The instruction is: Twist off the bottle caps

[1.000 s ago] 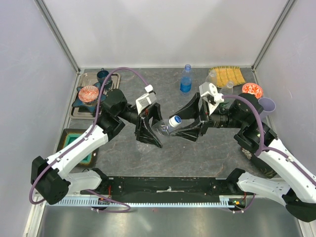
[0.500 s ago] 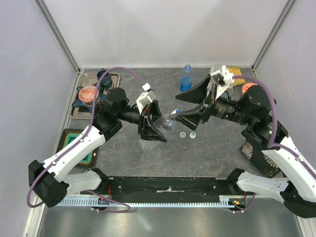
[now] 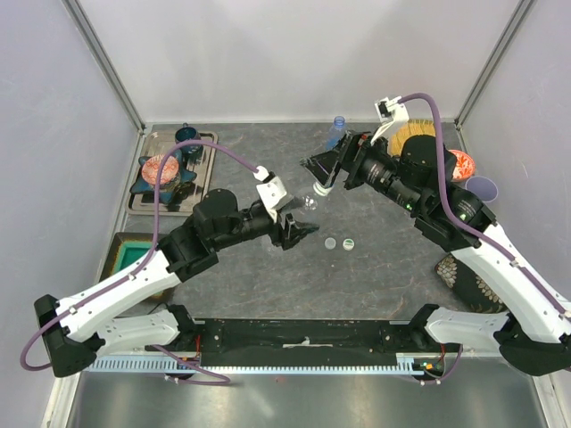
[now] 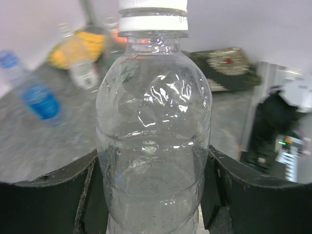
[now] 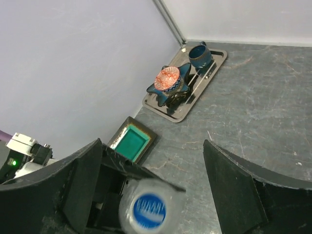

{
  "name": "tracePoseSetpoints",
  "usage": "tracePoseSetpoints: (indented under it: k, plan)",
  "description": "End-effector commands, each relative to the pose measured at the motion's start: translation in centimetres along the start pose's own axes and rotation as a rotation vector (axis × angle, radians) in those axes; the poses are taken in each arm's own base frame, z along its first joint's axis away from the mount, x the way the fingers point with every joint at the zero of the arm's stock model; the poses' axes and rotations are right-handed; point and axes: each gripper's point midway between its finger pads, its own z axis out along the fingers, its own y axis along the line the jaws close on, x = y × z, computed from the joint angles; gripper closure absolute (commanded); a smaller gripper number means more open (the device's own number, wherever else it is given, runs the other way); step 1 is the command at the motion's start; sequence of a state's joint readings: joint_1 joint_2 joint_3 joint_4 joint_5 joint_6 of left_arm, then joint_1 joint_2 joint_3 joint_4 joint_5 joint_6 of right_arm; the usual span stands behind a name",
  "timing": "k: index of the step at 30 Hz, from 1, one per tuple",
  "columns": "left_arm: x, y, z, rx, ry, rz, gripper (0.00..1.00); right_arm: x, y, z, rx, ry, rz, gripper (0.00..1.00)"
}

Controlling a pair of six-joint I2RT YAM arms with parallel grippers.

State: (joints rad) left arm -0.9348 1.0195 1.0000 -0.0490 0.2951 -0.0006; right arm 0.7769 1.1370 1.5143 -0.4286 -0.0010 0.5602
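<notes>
Grey marbled table [image 3: 393, 267], white walls around. Clear bottle [image 4: 153, 146] was clamped between the two fingers of the left gripper [image 3: 296, 227], over the middle of the table, neck pointing away from that wrist toward the right arm. White cap [image 4: 152, 14] was on the neck, with its ring just under it. Fingers pressed the bottle's body on both sides.

Right gripper [image 3: 323, 174] was just past the cap end, jaws spread wide and holding nothing. In its wrist view the cap top, with blue print, showed between the two fingers with a gap on each side, touching neither.

Two loose caps [image 3: 331, 242] lay side by side on the table just beside the left gripper's fingertips, on the right arm's side. Blue bottle [image 3: 336, 134] stood upright right behind the right gripper, partly hidden by it. Tray [image 5: 217, 54] with dishes was well out past the left gripper, by the far wall corner. Teal dish [image 5: 134, 141] was beside the left arm's forearm. Lilac cup [image 3: 482, 189] was behind the right arm's elbow, at the wall.
</notes>
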Motion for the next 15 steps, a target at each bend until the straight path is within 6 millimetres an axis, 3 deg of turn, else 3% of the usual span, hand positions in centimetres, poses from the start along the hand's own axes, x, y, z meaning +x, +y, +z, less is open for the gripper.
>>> tracePoseSetpoints:
  k: [1,7,15]
  plan:
    - [-0.3,6.4,-1.3,-0.374,-0.009,0.125,0.59,-0.8,-0.6,0.0,0.058,-0.046,0.073,0.1]
    - [0.2,6.9,-1.3,-0.416,0.008,0.133,0.59,0.1,-0.4,0.7,0.034,-0.013,0.077,0.14]
    - [0.0,6.6,-1.3,-0.406,0.001,0.136,0.59,2.0,-1.5,2.1,0.059,0.033,0.066,0.21]
